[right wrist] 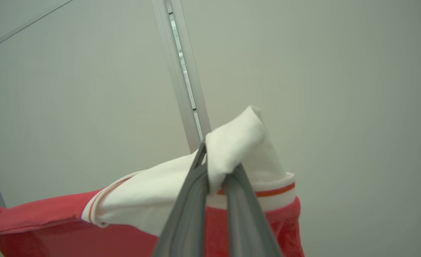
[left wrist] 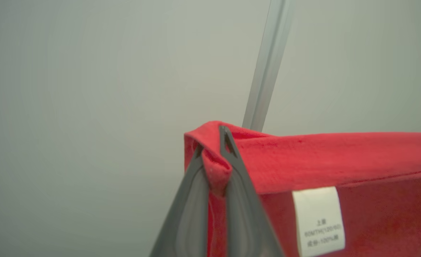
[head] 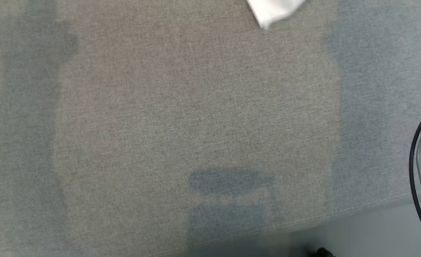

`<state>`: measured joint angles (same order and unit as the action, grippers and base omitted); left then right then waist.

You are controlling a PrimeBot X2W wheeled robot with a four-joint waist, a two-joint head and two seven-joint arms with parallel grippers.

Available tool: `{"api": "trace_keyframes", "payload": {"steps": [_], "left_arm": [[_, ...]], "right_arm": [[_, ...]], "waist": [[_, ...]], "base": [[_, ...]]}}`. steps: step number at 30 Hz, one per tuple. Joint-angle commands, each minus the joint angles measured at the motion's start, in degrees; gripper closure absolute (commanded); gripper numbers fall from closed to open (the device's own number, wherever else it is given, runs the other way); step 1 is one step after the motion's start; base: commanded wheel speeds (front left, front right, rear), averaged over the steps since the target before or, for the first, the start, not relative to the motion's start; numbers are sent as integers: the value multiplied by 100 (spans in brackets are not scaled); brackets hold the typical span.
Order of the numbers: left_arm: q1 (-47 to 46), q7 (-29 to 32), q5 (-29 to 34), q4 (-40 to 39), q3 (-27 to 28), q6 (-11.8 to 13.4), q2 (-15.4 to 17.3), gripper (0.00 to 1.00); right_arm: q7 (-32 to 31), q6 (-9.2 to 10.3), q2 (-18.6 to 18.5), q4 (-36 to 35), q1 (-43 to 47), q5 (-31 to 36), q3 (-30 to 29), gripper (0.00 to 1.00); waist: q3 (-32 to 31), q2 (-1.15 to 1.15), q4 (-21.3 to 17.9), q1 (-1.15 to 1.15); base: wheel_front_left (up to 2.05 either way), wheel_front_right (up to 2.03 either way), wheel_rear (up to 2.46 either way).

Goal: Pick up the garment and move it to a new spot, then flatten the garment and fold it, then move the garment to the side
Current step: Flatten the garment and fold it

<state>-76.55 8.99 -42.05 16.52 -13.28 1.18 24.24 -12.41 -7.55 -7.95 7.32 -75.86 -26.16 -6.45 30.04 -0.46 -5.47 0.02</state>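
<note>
1. Our left gripper (left wrist: 212,150) is squeezed tight on the garment (left wrist: 339,157), at its red edge.
2. Our right gripper (right wrist: 215,164) pinches the white part tight.
3. So the garment hangs stretched in the air. We think that helps it land flat on the grey table (head: 196,107).

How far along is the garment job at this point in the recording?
Done: the pick-up. The left hand is shut on a red edge of the garment and the right hand on its white, orange-striped part, both held up before a pale wall. In hand, apparently: carrying it to a new spot. Left: laying it on the grey fabric surface, flattening, folding, moving it aside.
</note>
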Motion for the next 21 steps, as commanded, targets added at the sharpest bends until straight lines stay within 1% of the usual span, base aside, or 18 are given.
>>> {"api": "trace_keyframes", "payload": {"steps": [1,3,6,9,12,14,16,18,19,20,21], "left_arm": [[-218,-195,143,251,-6,-51,9,100],[-542,-601,350,816,-79,-188,14,100],[-759,-1196,573,1521,-160,-365,-15,100],[-564,-1725,705,2031,-279,-559,12,100],[30,-2165,732,2275,-371,-689,15,100],[621,-2313,765,2273,-448,-741,11,100],[1376,-2384,763,2220,-476,-766,-14,100],[2160,-2419,671,2092,-405,-770,-88,100],[2508,-2429,657,1968,-315,-725,-114,100],[2880,-2432,722,1797,-288,-726,-153,100],[3664,-2421,688,1440,-55,-613,-329,100]], "right_arm": [[188,12,24,167,-236,-8,-15,100],[559,12,22,543,-611,80,32,100],[1158,13,-123,958,-861,173,203,100],[1618,17,-246,1170,-449,-15,481,100],[1949,18,-372,1090,430,-365,757,100],[2117,18,-508,986,1234,-591,880,100],[2227,19,-564,964,2162,-784,964,100],[2365,20,-577,909,3008,-986,921,100],[2394,20,-592,889,3395,-1030,936,100],[2436,20,-640,852,3790,-1061,940,100],[2484,20,-611,827,4482,-1146,918,100]], "waist": [[766,46,90,-2],[879,46,126,-2],[960,46,173,-2],[962,46,204,-2],[862,46,216,-2],[756,46,224,-2],[583,46,229,-2],[383,46,238,-2],[272,46,240,-2],[176,46,259,-2],[-40,46,258,-2]], "base": [[0,0,0],[0,0,0],[0,0,0],[0,0,0],[0,0,0],[0,0,0],[0,0,0],[0,0,0],[0,0,0],[0,0,0],[0,0,0]]}}
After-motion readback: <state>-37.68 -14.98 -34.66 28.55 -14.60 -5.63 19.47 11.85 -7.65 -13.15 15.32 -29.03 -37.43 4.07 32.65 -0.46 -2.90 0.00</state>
